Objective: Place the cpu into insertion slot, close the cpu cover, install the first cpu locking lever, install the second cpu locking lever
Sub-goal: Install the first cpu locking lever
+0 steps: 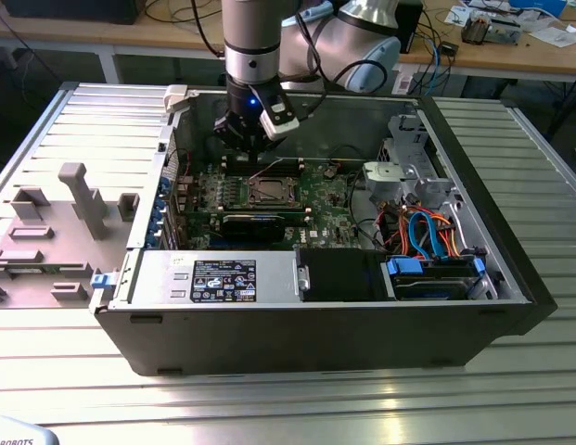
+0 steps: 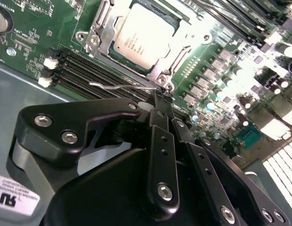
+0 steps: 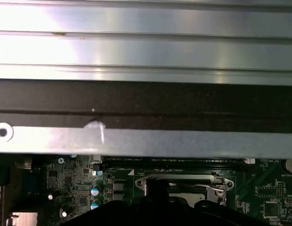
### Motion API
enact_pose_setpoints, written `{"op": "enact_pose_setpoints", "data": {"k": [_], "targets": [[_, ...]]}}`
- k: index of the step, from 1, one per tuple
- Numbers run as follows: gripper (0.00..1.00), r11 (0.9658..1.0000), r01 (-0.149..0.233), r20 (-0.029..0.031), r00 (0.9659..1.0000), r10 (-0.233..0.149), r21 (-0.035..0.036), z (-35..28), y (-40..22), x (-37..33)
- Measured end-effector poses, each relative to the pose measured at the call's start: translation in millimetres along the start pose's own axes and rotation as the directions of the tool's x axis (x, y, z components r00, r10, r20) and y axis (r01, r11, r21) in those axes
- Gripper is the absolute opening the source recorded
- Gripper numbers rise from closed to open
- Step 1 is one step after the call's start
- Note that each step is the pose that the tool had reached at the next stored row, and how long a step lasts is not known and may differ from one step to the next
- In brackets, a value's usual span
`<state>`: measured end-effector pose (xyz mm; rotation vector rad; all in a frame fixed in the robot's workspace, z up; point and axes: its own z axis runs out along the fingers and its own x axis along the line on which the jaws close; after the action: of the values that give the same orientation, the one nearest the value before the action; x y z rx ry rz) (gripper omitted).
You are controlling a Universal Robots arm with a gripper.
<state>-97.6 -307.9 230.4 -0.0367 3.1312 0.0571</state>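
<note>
Inside one open computer case (image 1: 510, 250) on a ribbed metal table (image 1: 297, 399): one green motherboard (image 1: 204, 190), one insertion slot (image 1: 268, 192) near its middle. Seated in that slot, one cpu (image 2: 143, 37), silver top up, framed by one cpu cover (image 2: 104, 29) lying flat around it. Beside the socket, along the black memory slots (image 2: 96, 70), one thin wire locking lever (image 2: 120, 86), its inner end at the fingertips. Just above the board at the socket's edge, one gripper (image 2: 161, 96), black fingers (image 2: 160, 120) pressed close together at the tip; whether pinching the lever, cannot tell. Lower in the case, one labelled grey power supply (image 1: 213, 278) and blue and orange cables (image 1: 427, 232).
</note>
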Motion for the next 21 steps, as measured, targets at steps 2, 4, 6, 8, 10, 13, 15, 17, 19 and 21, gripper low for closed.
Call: {"op": "enact_pose_setpoints", "data": {"k": [2,4,6,8,10,13,15,17,19,21], "targets": [[0.11,1.0,0.003,-0.0001,1.0,-0.003,0.0004,2.3,0.0,-1.3],[0.11,0.9999,0.011,-0.0006,0.9999,-0.011,0.0006,3.5,0.8,-1.3],[0.11,0.9995,0.032,-0.0011,0.9995,-0.032,0.0002,4.9,3.2,-1.4],[0.11,0.9993,0.037,-0.0015,0.9993,-0.037,0.0001,7.4,6.8,-1.4],[0.11,0.9993,0.037,-0.0013,0.9993,-0.037,0.0,9.7,7.7,-2.0],[0.11,0.9993,0.037,-0.0014,0.9993,-0.037,0.0002,12.8,7.6,-3.5],[0.11,0.9993,0.037,-0.0015,0.9993,-0.037,0.0003,14.1,7.6,-5.5],[0.11,0.9993,0.037,-0.0015,0.9993,-0.037,0.0004,15.3,7.4,-8.8],[0.11,0.9993,0.037,-0.0016,0.9993,-0.037,0.0005,16.5,7.2,-12.1],[0.11,0.9993,0.037,-0.0015,0.9993,-0.037,0.0005,18.1,7.1,-16.1]]}}
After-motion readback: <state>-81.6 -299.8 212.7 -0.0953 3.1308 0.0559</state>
